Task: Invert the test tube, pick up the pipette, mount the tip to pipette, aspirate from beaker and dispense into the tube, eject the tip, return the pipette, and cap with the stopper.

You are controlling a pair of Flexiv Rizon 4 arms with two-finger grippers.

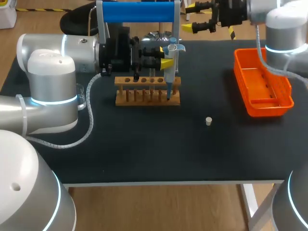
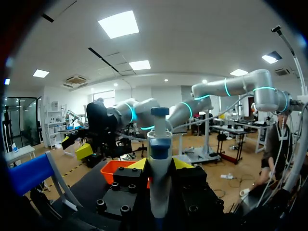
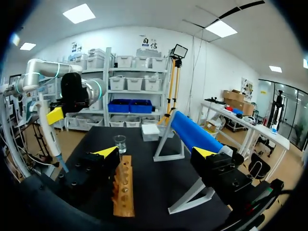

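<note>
The left gripper (image 1: 167, 57) is clamped on the pipette (image 1: 170, 79), which stands upright with its narrow end down at the right end of the wooden rack (image 1: 147, 91). I cannot tell whether it goes into a hole. From the left wrist, both yellow fingertips (image 2: 138, 164) press the pipette's white body from either side. The right gripper (image 1: 202, 20) hangs at 1 o'clock from the rack, over the table's far edge, with its fingers spread and nothing between them. The stopper (image 1: 208, 121) sits alone on the black mat at 4 o'clock from the rack, well apart from it. An orange tray (image 1: 262, 103) lies at 3 o'clock. The beaker (image 3: 120, 143) stands beyond the rack's far end as the right wrist sees it, near a blue roll (image 1: 139, 12) on a stand.
</note>
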